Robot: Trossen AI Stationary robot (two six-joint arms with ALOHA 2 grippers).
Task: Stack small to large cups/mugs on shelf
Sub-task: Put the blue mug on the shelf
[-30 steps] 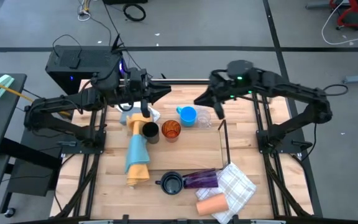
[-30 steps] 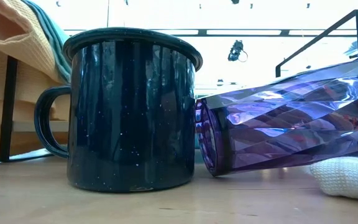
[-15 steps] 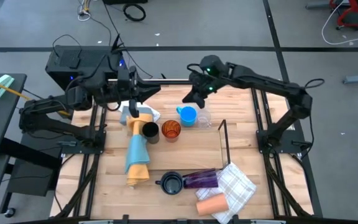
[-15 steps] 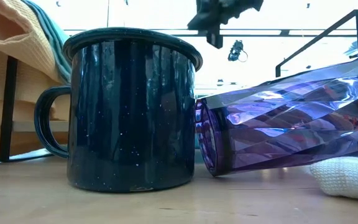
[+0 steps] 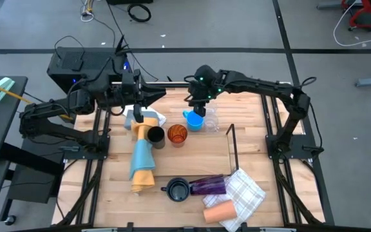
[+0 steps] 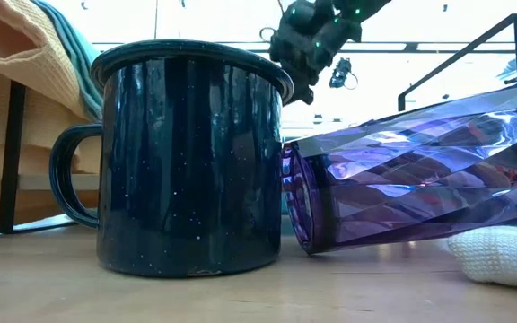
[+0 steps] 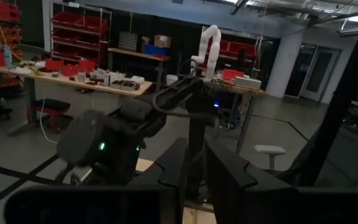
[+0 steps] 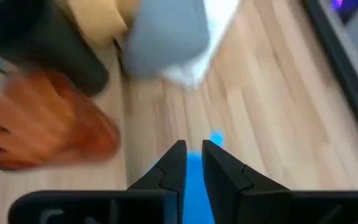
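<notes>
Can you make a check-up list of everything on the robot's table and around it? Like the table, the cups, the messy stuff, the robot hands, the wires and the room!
Surface: wooden table, bare in the middle.
Job's things: blue cup, amber cup and black cup upright near the back; dark mug upright at the front, purple tumbler lying beside it, peach cup on its side; black wire shelf holds the amber and black cups.
Clutter: yellow-and-blue cloth; checked towel.
Grippers: right gripper right above the blue cup, fingers nearly shut; left gripper at the back edge, fingers close together.
Cables: loose cables on the floor behind.
Surroundings: workshop benches and red bins; no person seen.
</notes>
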